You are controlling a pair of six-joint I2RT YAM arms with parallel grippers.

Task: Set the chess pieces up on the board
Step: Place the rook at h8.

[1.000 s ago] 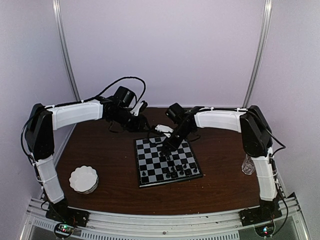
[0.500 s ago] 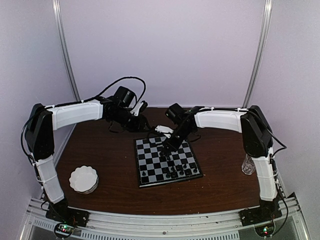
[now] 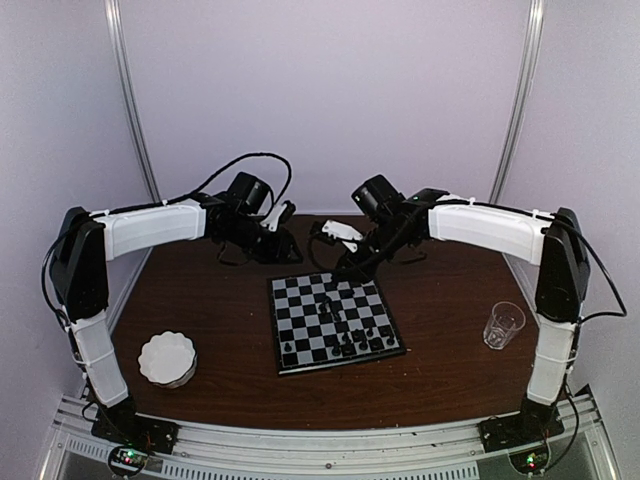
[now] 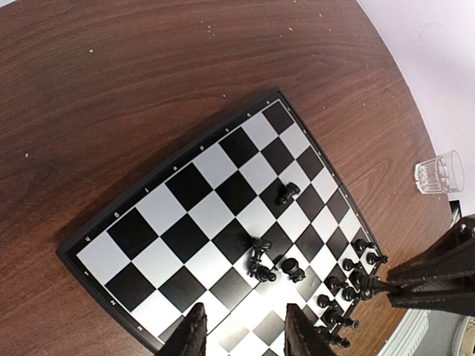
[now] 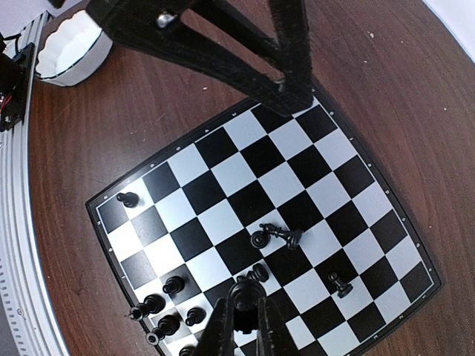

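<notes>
The board (image 3: pixel 300 300) lies in the middle of the table. Several black chess pieces (image 3: pixel 360 340) stand along its near right edge, and others lie toppled near its centre (image 4: pixel 260 261). My right gripper (image 5: pixel 243 302) is shut on one chess piece (image 5: pixel 246 291), whose round base shows between the fingers. It hangs above the board's far edge (image 3: pixel 352 268). My left gripper (image 4: pixel 245 334) is open with nothing between its fingers, and hovers off the board's far left corner (image 3: pixel 285 250). A lone pawn (image 5: pixel 128 198) stands on a square next to one corner square.
A round white scalloped dish (image 3: pixel 167 358) sits near the front left. A clear glass (image 3: pixel 503 324) stands to the right of the board. Dark wood table (image 3: pixel 440 370) surrounds the board; the two grippers are close together at the far side.
My right gripper closed on a piece at the board's centre, then lifted and drew back toward the far edge with it. The arm's swing uncovered the glass. The left arm stayed still.
</notes>
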